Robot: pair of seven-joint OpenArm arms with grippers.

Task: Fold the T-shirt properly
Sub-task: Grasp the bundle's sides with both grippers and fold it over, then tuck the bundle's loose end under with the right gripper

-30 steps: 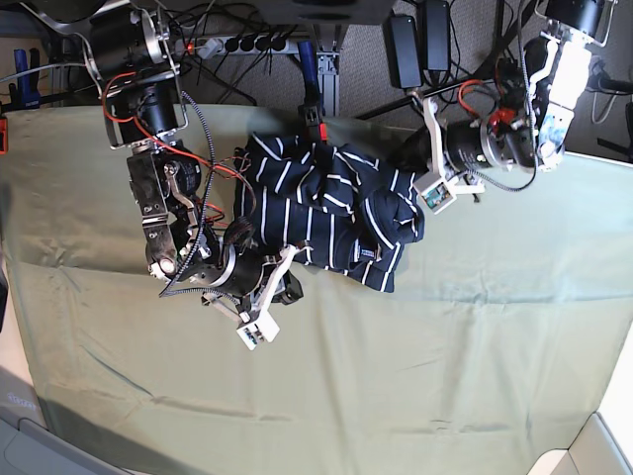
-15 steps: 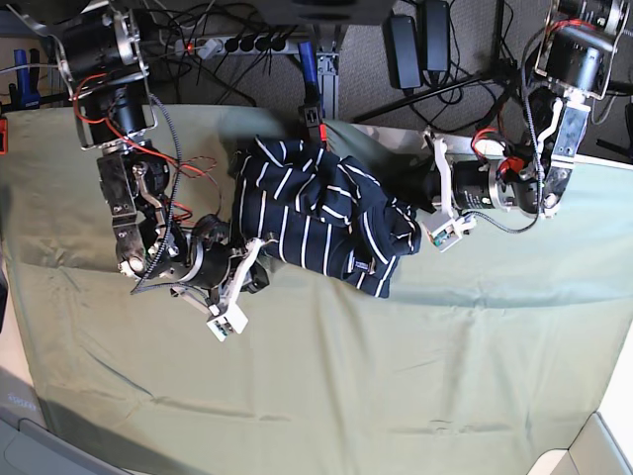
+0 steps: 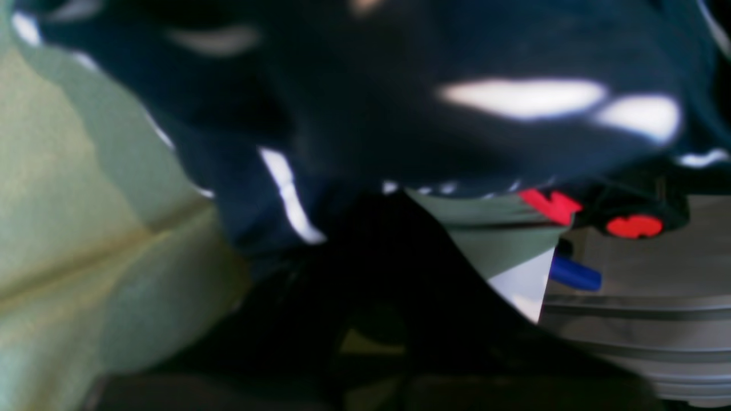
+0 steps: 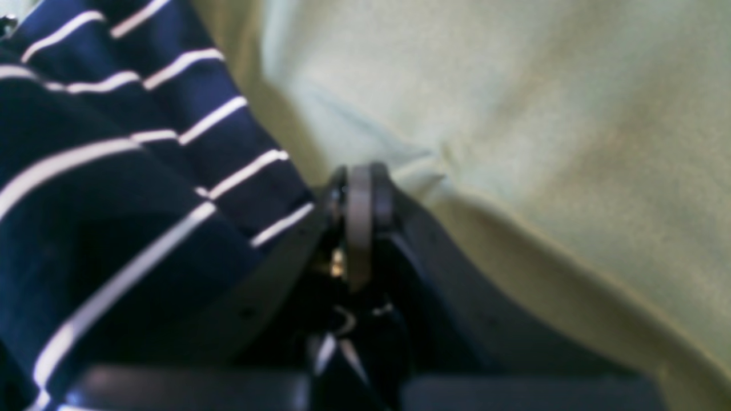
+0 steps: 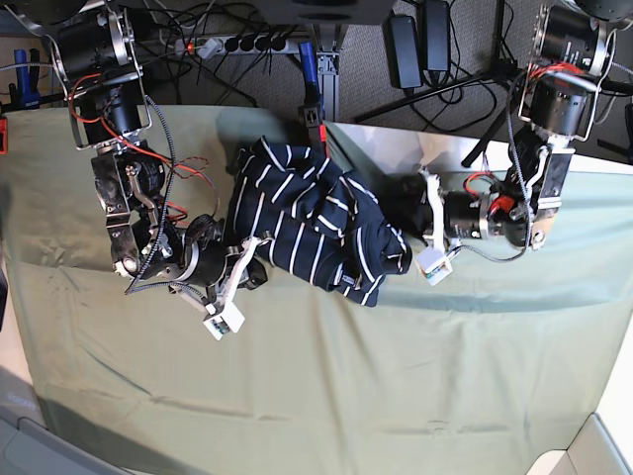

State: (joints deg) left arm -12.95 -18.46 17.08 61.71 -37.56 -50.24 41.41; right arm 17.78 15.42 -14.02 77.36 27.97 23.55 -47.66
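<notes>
The T-shirt (image 5: 307, 218) lies bunched in a dark, white-striped heap at the middle back of the table. My right gripper (image 5: 252, 265) is at its lower left edge. In the right wrist view its fingers (image 4: 358, 228) are pressed together, with the T-shirt (image 4: 114, 200) against the left finger and striped fabric seemingly between them. My left gripper (image 5: 410, 247) is at the heap's right end. In the blurred left wrist view the T-shirt (image 3: 400, 114) drapes over the dark gripper (image 3: 394, 274), hiding how its jaws stand.
A pale green cloth (image 5: 396, 376) covers the table, wrinkled near the grippers. A bare white table corner (image 5: 475, 148) shows at the back right. A power strip (image 5: 237, 43), cables and adapters lie beyond the far edge. A red-knobbed clamp (image 3: 634, 225) sits at that edge.
The left arm has moved lower and toward the front of the table, the right arm slightly left. The left gripper has come in against the shirt's right end. The heap has shifted left and drawn into a narrower diagonal band.
</notes>
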